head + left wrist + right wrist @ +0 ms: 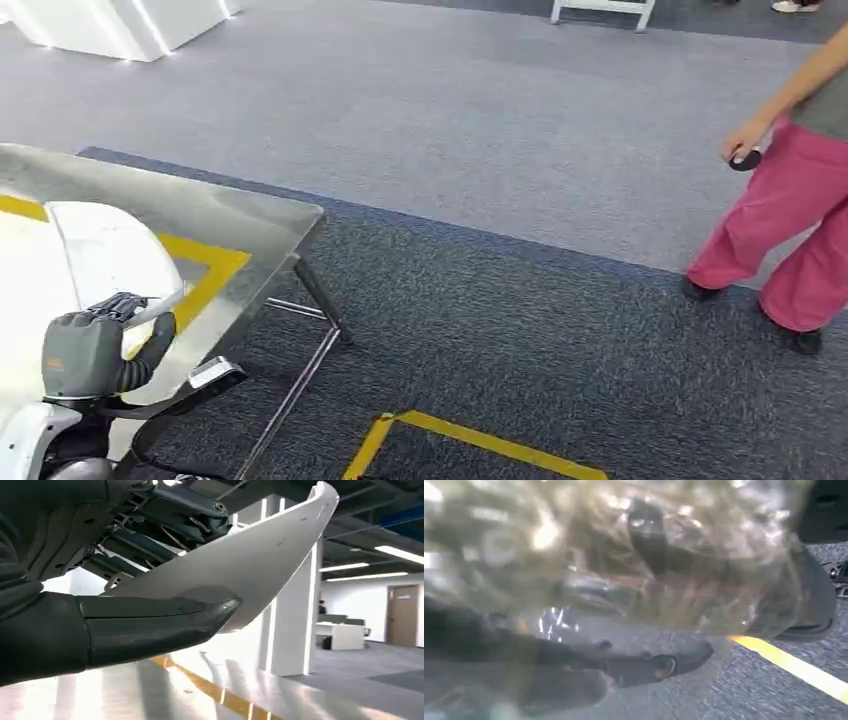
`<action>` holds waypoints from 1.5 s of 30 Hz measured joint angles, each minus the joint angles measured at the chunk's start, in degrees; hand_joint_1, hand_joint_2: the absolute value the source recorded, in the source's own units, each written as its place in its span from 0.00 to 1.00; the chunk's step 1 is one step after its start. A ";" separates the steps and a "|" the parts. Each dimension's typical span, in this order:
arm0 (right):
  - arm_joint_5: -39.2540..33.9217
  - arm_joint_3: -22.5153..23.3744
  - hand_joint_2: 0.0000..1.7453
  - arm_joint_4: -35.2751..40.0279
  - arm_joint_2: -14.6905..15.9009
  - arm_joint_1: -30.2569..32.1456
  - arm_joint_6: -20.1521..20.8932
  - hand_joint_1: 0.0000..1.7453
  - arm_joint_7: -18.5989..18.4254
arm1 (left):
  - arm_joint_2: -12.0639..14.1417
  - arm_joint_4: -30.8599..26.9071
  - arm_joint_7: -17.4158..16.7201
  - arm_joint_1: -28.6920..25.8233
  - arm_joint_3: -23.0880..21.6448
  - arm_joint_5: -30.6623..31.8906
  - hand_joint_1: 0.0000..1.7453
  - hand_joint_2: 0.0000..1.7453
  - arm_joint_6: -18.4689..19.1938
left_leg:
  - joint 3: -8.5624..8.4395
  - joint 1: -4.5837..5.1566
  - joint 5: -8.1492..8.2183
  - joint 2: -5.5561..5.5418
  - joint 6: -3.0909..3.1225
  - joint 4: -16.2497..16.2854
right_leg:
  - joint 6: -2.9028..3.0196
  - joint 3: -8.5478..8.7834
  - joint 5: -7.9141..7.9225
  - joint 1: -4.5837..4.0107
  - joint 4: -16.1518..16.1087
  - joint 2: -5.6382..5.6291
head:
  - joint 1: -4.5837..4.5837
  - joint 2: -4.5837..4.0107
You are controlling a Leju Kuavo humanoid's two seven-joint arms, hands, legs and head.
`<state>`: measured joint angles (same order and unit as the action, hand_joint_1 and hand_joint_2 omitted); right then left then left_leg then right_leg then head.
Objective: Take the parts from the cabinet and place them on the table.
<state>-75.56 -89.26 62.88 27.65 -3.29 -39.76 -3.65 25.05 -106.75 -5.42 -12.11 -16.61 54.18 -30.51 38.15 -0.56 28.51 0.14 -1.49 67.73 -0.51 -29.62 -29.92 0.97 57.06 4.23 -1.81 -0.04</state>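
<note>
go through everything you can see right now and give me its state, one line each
Left hand: gripping the white panel by its edge.
White panel: held over the metal table; contact unclear.
Metal table: upright on the carpet.
Right hand: blurred, around a crinkly clear bag.
Clear bag: held above the carpet.
Person: standing, holding a small dark object.

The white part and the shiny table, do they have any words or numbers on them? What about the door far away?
No readable text in these pictures.
White part: plain, a few tiny dark specks, no letters.
Metal table: yellow tape lines, no words.
Door in the left wrist view: a small sign on it, too small and blurred to read.
Right wrist view: blurred, nothing readable.
</note>
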 joint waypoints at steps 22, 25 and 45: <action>0.74 -0.07 0.00 0.11 0.02 -0.44 -0.02 0.00 -0.57 | -0.15 -0.39 -0.09 0.18 -0.02 -0.37 0.94 1.00 0.44 | -4.44 0.36 -1.96 -8.97 1.67 -9.62 | -1.07 -1.75 1.05 0.16 0.40 -8.02 | 0.50 0.00; 0.74 -0.07 0.00 0.11 0.02 -0.44 -0.02 0.00 -0.57 | -0.15 -0.39 -0.09 0.18 -0.02 -0.37 0.94 1.00 0.44 | -4.44 0.36 -1.96 -8.97 1.67 -9.62 | -1.07 -1.75 1.05 0.16 0.40 -8.02 | 0.50 0.00; 0.74 0.00 0.00 0.15 0.02 -0.38 0.04 0.00 -1.33 | -0.15 -0.63 -0.09 0.25 0.00 -0.63 0.94 1.00 0.48 | -4.41 0.48 -1.54 -1.59 3.34 -9.17 | -2.49 -9.03 -9.14 -0.24 18.70 -4.10 | 0.46 0.00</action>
<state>-74.81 -89.26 63.04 27.67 -3.67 -39.71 -4.98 24.89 -107.38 -5.51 -11.86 -16.61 53.55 -30.03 33.74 -0.08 26.96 -1.45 1.85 58.56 -3.00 -38.65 -39.06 0.73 75.76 0.13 -1.35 -0.04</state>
